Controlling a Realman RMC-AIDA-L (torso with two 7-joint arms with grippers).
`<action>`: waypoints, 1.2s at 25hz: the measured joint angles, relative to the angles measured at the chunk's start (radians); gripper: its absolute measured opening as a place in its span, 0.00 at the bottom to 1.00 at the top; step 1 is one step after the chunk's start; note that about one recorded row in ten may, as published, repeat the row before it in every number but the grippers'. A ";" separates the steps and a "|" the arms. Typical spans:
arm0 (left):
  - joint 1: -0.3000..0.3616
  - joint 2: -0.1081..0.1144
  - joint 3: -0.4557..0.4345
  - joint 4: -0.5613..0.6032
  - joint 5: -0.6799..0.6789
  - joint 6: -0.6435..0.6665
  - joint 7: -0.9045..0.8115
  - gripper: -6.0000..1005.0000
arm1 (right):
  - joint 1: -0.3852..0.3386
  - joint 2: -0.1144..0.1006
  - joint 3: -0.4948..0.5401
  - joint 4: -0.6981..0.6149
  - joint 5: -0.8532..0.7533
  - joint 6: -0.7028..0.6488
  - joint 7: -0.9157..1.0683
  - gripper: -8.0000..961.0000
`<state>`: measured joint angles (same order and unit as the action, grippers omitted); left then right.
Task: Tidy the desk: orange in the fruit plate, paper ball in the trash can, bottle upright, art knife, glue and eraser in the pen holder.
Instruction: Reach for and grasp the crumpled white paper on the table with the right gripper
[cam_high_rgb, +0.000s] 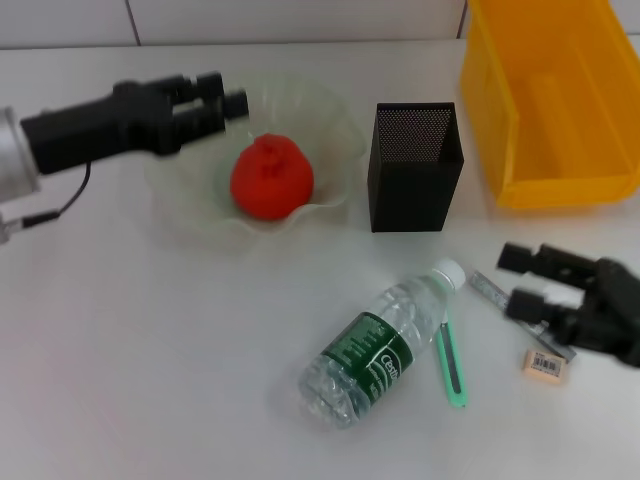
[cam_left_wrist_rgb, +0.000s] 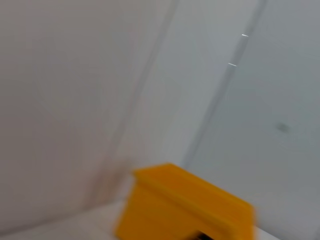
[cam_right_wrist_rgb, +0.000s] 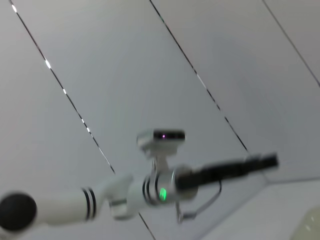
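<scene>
white worktop (cam_high_rgb: 150, 350); right end effector (cam_high_rgb: 527, 279) open high above art knife (cam_high_rgb: 487, 287), eraser (cam_high_rgb: 546, 364) just in front: centre, close squarely; left end effector (cam_high_rgb: 229, 93) open over fruit plate (cam_high_rgb: 335, 110).

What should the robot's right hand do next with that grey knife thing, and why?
Probably close the right gripper on the art knife and lift it toward the pen holder. The orange already sits in the fruit plate, and the left gripper is above the plate's rim. The right gripper's open fingers are well above the knife, which lies flat on the desk.
</scene>
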<state>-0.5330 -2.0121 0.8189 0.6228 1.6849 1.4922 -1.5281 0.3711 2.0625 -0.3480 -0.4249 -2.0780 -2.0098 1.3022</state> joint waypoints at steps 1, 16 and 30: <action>0.008 0.017 0.012 0.000 0.020 0.072 0.004 0.38 | 0.004 -0.010 0.006 -0.010 0.019 -0.024 0.039 0.78; 0.052 -0.001 0.041 -0.012 0.233 0.284 0.047 0.84 | 0.155 -0.101 -0.174 -0.860 -0.049 -0.128 0.892 0.78; 0.020 -0.046 0.040 -0.048 0.332 0.190 0.030 0.84 | 0.196 0.019 -0.764 -1.166 -0.646 0.014 1.098 0.78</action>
<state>-0.5130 -2.0578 0.8586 0.5750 2.0167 1.6826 -1.4977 0.5671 2.0814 -1.1117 -1.5912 -2.7238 -1.9956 2.4006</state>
